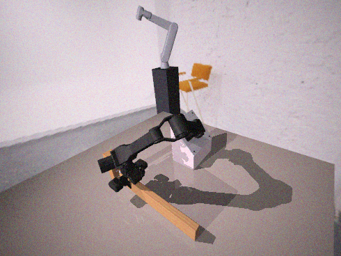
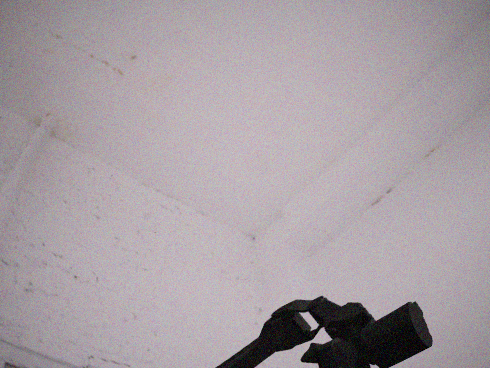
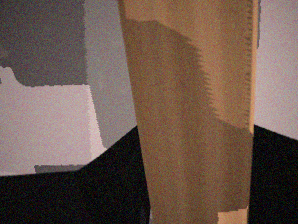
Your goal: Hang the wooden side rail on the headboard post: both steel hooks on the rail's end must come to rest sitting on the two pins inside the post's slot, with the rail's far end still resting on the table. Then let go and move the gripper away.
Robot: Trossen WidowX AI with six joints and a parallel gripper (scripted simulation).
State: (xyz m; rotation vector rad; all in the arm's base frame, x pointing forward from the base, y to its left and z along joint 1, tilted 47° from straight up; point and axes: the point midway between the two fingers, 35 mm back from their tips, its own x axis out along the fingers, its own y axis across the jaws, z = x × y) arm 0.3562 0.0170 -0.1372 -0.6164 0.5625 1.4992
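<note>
The wooden side rail (image 1: 167, 206) (image 3: 185, 105) slants from the left toward the front in the top view. Its front end is low at the table top and appears to rest on it. My gripper (image 1: 131, 182) (image 3: 182, 124) is shut on the rail, one black finger on each side of it in the wrist view. More wood (image 1: 106, 153) shows behind and left of the gripper, seemingly the rail's other end, and it stands higher. The steel hooks, the slot and the pins are not visible. I cannot make out the headboard post for certain. The exterior view shows only part of the arm.
A pale block (image 1: 184, 153) with a sloping top stands under the arm's base on the table (image 1: 278, 156). Behind it are a black pedestal (image 1: 166, 90) bearing a grey arm (image 1: 169, 42), and an orange chair (image 1: 201, 72). My arm's shadow falls across the table's right side.
</note>
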